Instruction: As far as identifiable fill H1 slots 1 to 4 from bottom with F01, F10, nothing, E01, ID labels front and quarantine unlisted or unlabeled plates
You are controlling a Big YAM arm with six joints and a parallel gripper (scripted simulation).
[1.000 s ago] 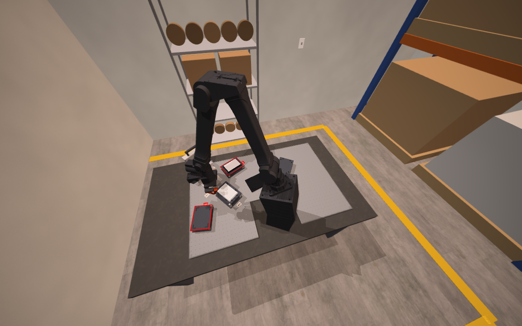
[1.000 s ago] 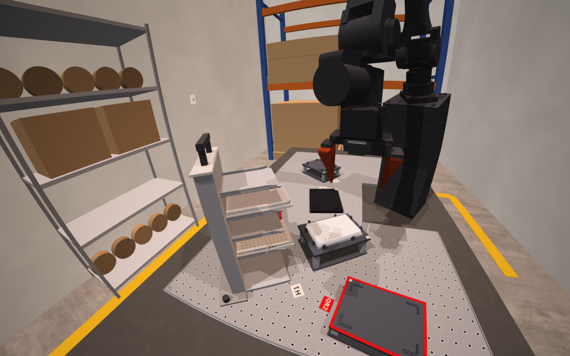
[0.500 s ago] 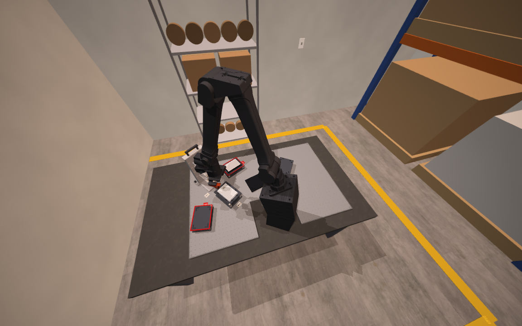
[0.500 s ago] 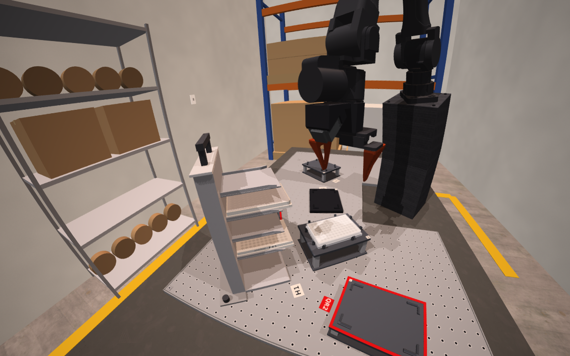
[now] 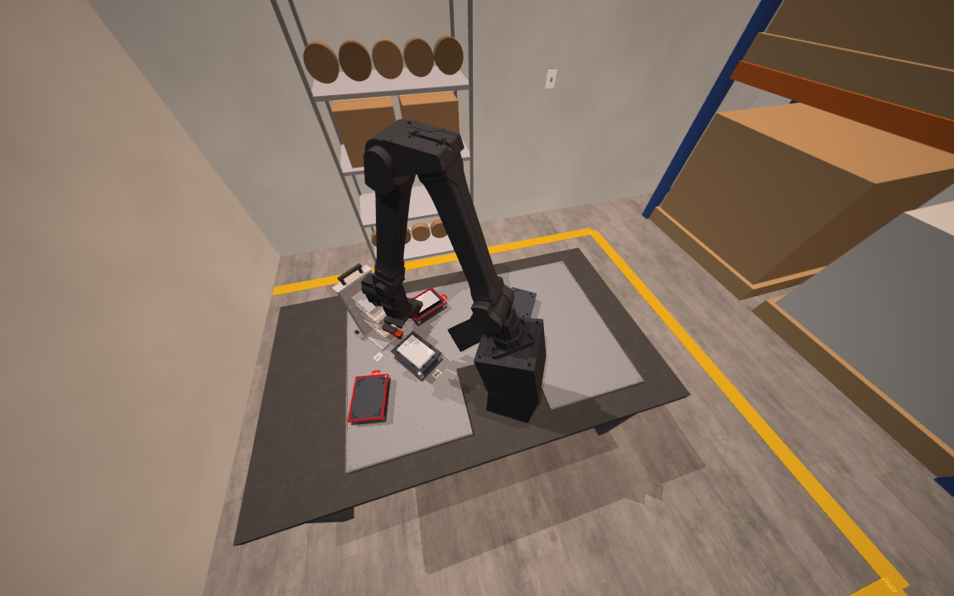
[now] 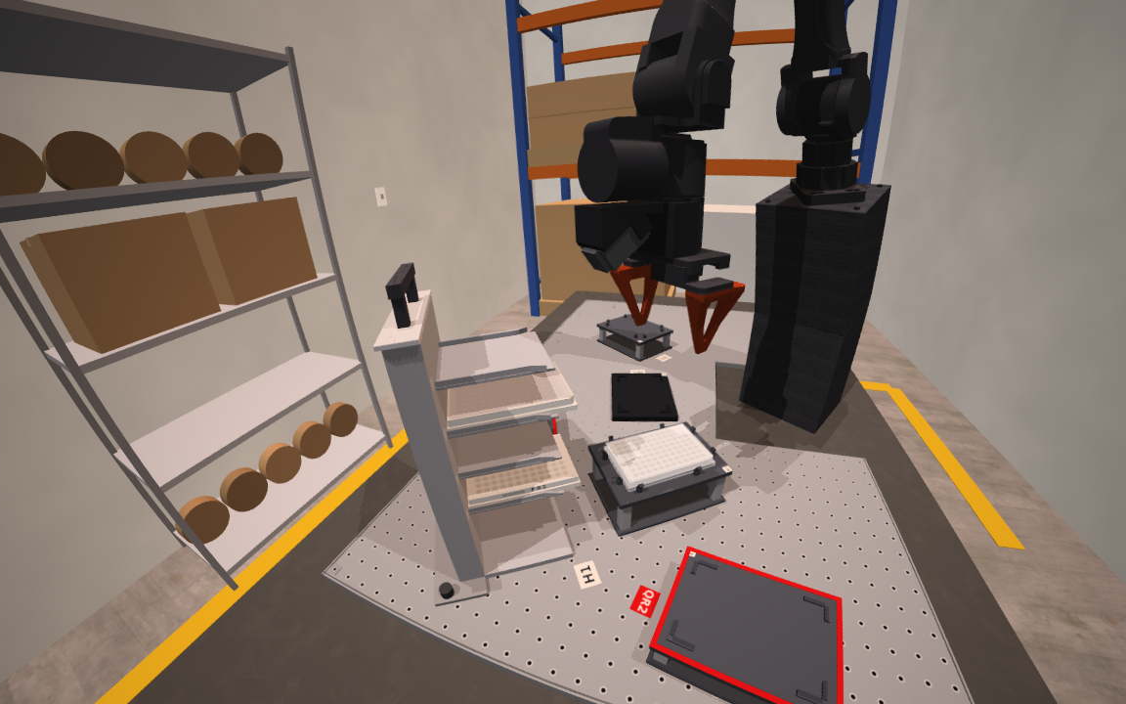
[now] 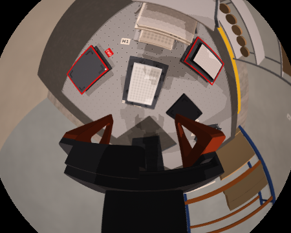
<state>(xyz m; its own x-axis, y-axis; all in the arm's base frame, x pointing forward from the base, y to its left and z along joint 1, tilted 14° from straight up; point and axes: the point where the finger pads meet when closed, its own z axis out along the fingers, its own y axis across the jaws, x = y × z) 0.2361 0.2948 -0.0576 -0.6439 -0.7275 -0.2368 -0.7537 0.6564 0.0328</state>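
The plate hotel H1 (image 6: pixel 427 411) (image 5: pixel 358 311) (image 7: pixel 163 26) stands at the left of the deck. Two tan plates lie on its shelves: an upper one (image 6: pixel 505 398) and a lower one (image 6: pixel 519 477). The bottom shelf looks bare. I cannot read any ID labels on the plates. A white plate (image 6: pixel 659 453) (image 5: pixel 416 354) (image 7: pixel 142 84) lies on a raised nest in front of the hotel. Another white plate (image 5: pixel 428 300) (image 7: pixel 206 61) lies in a red-framed nest behind the hotel. The red-framed nest QR2 (image 6: pixel 746 626) (image 5: pixel 369 397) (image 7: pixel 87 69) holds nothing. My gripper (image 6: pixel 673 315) (image 7: pixel 143 117) is open and empty, hanging well above the deck beyond the white plate.
A flat black nest (image 6: pixel 644 395) (image 7: pixel 184 108) and a small raised nest (image 6: pixel 632 336) lie below and behind the gripper. The arm's black pedestal (image 6: pixel 812 306) (image 5: pixel 510 370) stands to the right. A metal shelf rack (image 6: pixel 155 306) stands off the deck at the left.
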